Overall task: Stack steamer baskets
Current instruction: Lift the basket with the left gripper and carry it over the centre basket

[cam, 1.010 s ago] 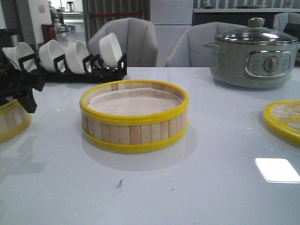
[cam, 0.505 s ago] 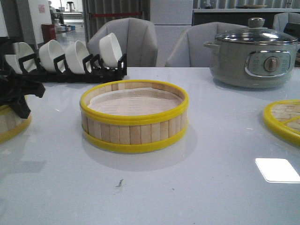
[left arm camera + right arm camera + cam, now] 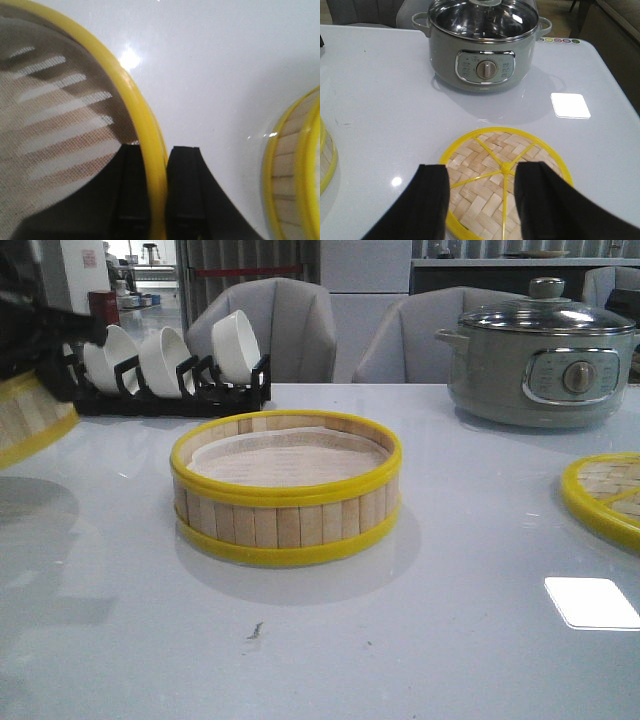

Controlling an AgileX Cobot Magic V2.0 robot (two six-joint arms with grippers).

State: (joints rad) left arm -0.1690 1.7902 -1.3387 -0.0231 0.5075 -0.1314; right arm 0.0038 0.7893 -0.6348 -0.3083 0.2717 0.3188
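One steamer basket (image 3: 286, 490) with pale slats, yellow rims and a whitish liner sits on the white table at the centre. A second steamer basket (image 3: 25, 420) hangs tilted above the table at the far left. My left gripper (image 3: 159, 155) is shut on its yellow rim (image 3: 145, 130), one finger inside the wall and one outside. The centre basket's wall (image 3: 292, 170) shows at the edge of the left wrist view. My right gripper (image 3: 480, 185) stands open over the woven lid (image 3: 505, 170), holding nothing.
A grey-green electric pot (image 3: 545, 360) with a glass lid stands at the back right. The yellow-rimmed woven lid (image 3: 605, 495) lies at the right edge. A black rack of white bowls (image 3: 165, 365) stands at the back left. Grey chairs stand behind the table.
The left gripper has risen with the left basket, which has come up off the table and now hangs higher at the far left. The centre basket has not moved.
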